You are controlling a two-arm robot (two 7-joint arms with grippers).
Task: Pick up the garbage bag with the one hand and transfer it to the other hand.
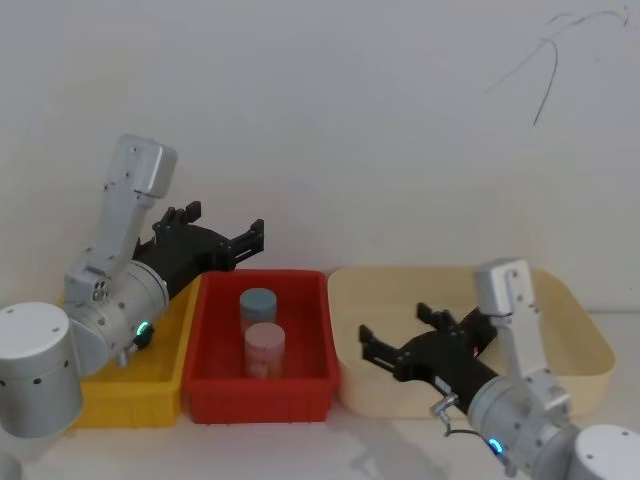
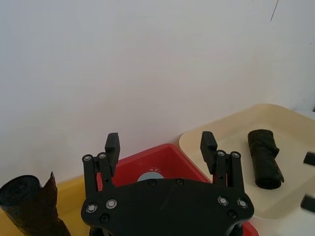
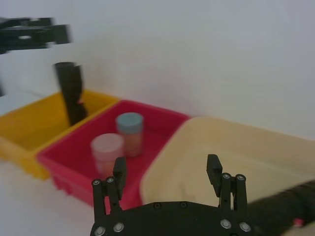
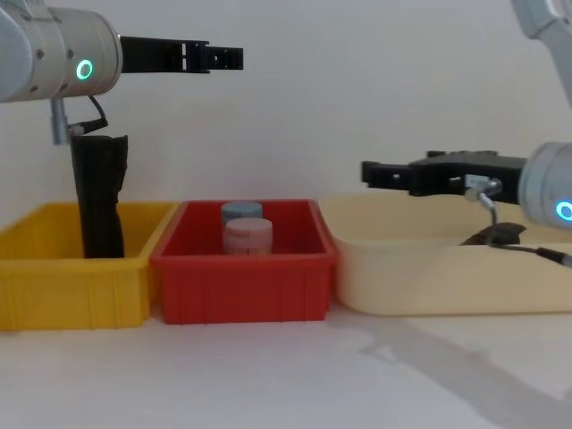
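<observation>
The garbage bag (image 2: 265,158) is a black roll lying on its side in the cream bin (image 1: 575,300). A red fleck shows at its end in the right wrist view (image 3: 283,211), and the chest view shows its top just over the bin's rim (image 4: 493,235). My right gripper (image 1: 393,328), on the blue-ringed arm, hovers open just above that bin, close over the roll, with nothing between its fingers (image 3: 166,164). Over the far edge of the yellow and red bins, my left gripper (image 1: 225,225) on the teal-ringed arm is held high, open and empty (image 2: 160,142).
Another black roll (image 4: 98,197) with a ragged flap at its top stands upright in the yellow bin (image 4: 71,286). Between the yellow and cream bins, the red bin (image 1: 255,400) holds a blue-lidded jar (image 1: 257,303) and a pink-lidded jar (image 1: 264,345). A white wall stands close behind.
</observation>
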